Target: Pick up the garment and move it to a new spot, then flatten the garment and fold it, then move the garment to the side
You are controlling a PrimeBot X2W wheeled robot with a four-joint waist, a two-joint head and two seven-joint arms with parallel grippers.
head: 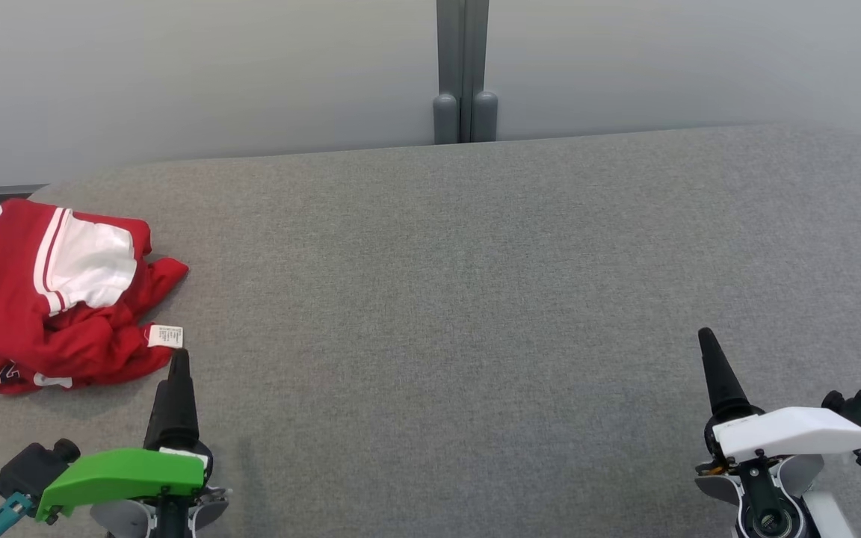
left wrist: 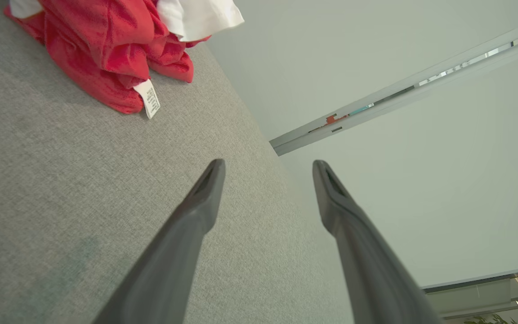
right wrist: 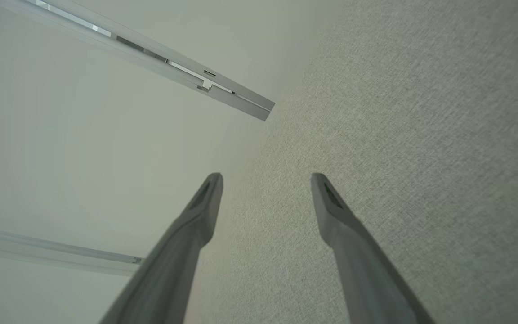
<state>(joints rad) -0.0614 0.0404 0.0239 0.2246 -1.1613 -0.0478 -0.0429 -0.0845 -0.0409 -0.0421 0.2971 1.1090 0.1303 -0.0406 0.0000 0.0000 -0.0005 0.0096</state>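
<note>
Grey fabric-covered worktop (head: 475, 299) takes up most of head view, rounded far corners. Pale wall panels (head: 176, 75) behind it, w/ a grey post (head: 463, 75) at the centre seam.

Garment (head: 49, 299) = red w/ white panel + red/white stripes. It's crumpled in a heap at far-left side of worktop, near the rounded corner, and runs to the left edge of head view. In left wrist view the garment (left wrist: 115, 54) sits upper left, lying on the fabric, nothing gripping it.

My left gripper (head: 179, 357) (green cover) is at lower left, tip pointing toward garment's near edge, just beside it. Contact can't be confirmed. In left wrist view the left gripper (left wrist: 268, 168) has fingers spread wide apart, nothing between them.

My right gripper (head: 705, 338) (white cover) is at lower right, over bare worktop, well apart from garment. In right wrist view the right gripper (right wrist: 265, 180) is likewise spread wide, holding nothing.

Small white care label (head: 165, 335) sticks out of garment's near edge, closest bit to my left gripper tip; printed text too small to read.
</note>
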